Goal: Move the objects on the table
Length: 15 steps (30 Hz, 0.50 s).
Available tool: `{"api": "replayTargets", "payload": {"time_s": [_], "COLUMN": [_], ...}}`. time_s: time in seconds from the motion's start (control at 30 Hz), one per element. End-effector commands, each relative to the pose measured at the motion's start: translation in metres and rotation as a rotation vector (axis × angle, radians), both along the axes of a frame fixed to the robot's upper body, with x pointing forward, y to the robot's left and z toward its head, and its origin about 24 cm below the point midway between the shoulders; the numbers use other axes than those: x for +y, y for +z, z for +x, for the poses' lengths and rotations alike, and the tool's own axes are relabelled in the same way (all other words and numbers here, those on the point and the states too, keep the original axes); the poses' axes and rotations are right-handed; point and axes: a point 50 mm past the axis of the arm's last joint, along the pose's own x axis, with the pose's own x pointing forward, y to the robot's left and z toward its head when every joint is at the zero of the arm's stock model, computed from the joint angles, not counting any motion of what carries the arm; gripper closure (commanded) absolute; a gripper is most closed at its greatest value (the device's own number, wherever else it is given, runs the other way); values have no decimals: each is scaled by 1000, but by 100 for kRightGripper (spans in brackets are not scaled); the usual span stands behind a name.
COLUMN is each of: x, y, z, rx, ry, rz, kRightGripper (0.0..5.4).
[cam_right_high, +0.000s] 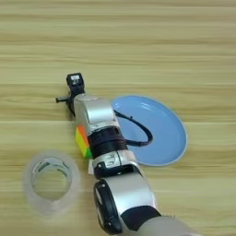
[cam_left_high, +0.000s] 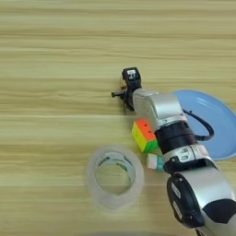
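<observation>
Lying on the table (cam_left_high: 50, 50) just left of the silver forearm (cam_left_high: 159, 108), the puzzle cube (cam_left_high: 144, 135) shows orange, yellow and green faces, and the glue stick (cam_left_high: 154, 162) sits just below it, partly hidden by the arm. The right gripper (cam_left_high: 129, 83) reaches past the cube onto bare wood; whether it grasps anything cannot be told. A clear tape roll (cam_left_high: 115, 176) lies lower left, a blue plate (cam_right_high: 161, 129) to the right.

The silver forearm (cam_left_high: 163, 115) covers most of the glue stick (cam_left_high: 152, 161) and one side of the puzzle cube (cam_left_high: 144, 135). The blue plate (cam_left_high: 216, 122) is cut by the left eye view's right edge. The pincer (cam_left_high: 127, 87) is too small to read its fingers.
</observation>
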Motion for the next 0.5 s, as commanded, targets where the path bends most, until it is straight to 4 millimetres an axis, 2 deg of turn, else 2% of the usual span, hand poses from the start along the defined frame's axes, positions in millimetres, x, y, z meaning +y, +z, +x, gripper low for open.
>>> {"api": "replayTargets", "payload": {"time_s": [0.03, 0.3, 0.5], "x": [2, -3, -8], "y": [25, 39, 70], "z": [10, 10, 5], "rx": [-91, -180, -359], "ry": [-1, -2, 43], "rz": [12, -1, -21], "kRightGripper": [462, 463, 464]}}
